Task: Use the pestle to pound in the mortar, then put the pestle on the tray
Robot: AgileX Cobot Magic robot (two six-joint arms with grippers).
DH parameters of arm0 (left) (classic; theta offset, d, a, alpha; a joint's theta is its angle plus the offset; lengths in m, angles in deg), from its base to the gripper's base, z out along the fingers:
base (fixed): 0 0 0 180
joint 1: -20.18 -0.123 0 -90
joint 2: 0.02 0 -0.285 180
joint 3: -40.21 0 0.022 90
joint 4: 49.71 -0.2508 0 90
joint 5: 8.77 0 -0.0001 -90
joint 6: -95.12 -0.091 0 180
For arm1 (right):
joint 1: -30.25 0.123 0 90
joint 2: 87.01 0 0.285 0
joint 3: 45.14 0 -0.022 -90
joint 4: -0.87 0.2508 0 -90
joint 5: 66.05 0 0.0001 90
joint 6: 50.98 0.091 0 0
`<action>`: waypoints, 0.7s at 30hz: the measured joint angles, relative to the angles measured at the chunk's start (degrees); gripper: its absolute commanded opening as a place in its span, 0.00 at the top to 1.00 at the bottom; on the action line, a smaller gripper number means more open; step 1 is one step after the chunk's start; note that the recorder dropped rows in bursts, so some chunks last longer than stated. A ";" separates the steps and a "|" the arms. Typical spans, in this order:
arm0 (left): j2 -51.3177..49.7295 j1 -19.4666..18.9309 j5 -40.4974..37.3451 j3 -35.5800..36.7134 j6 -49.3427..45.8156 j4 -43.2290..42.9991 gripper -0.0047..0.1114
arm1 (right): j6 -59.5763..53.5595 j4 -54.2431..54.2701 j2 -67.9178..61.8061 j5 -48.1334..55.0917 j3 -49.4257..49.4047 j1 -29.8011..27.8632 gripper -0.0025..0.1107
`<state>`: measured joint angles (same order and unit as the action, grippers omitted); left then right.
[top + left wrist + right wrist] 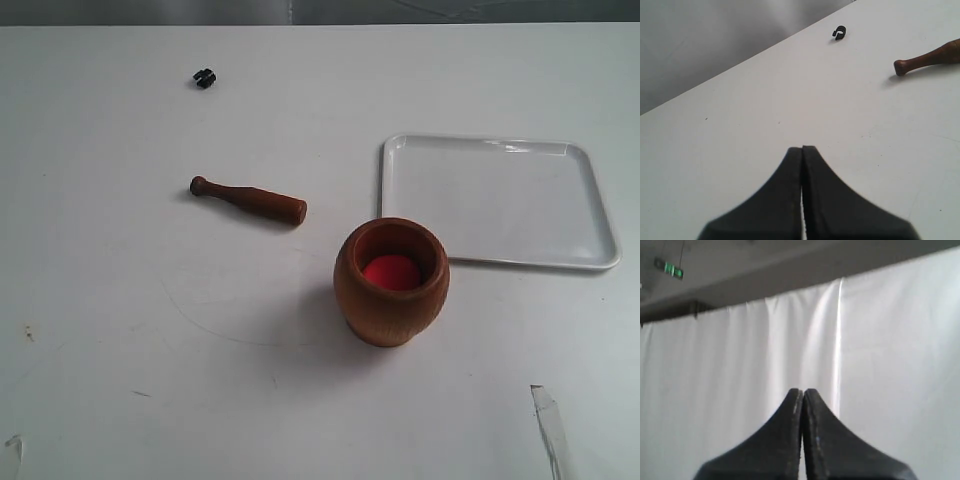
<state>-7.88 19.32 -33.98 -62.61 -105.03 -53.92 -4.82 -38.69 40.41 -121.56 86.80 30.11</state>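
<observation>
- Although both grippers are in view, each shows only in its own wrist view as a pair of black fingertips. The rest is cut off by the frame edge.
- left gripper [802, 150]: fingers pressed together with nothing between them, over the bare white table [150, 350].
- right gripper [802, 391]: fingers also pressed together and empty. It faces a white curtain [890, 340], so its place over the table can't be told.
- pestle [249, 200]: lies flat on the table, left of the mortar [391, 282] in the exterior view and apart from it, knob end pointing left. The left wrist view catches the knob and part of the shaft; the thick end is cut off.
- mortar: upright with the red bottom showing, at the near left corner of the tray [500, 200]. Can't tell whether they touch.
- small black object [204, 77]: beyond the pestle and well apart from it, too small to identify.
- pale strip [550, 425]: near the bottom edge, partly cut off, unclear what it is.
</observation>
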 measured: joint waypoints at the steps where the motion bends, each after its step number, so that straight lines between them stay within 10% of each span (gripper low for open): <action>1: 0.00 0.00 0.00 0.00 0.00 0.00 0.96 | 2.90 -3.90 -3.28 3.33 3.57 0.00 0.98; 12: 0.00 0.00 0.00 0.00 0.00 0.00 0.96 | 13.69 -32.89 -31.64 63.99 30.94 15.04 0.98; 21: 0.00 0.00 0.00 0.00 0.00 0.00 0.96 | -48.50 24.18 -54.89 106.42 60.56 21.32 0.98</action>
<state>-7.88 19.32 -33.98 -62.61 -105.03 -53.92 -53.33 -14.51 -14.48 -15.14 147.35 51.43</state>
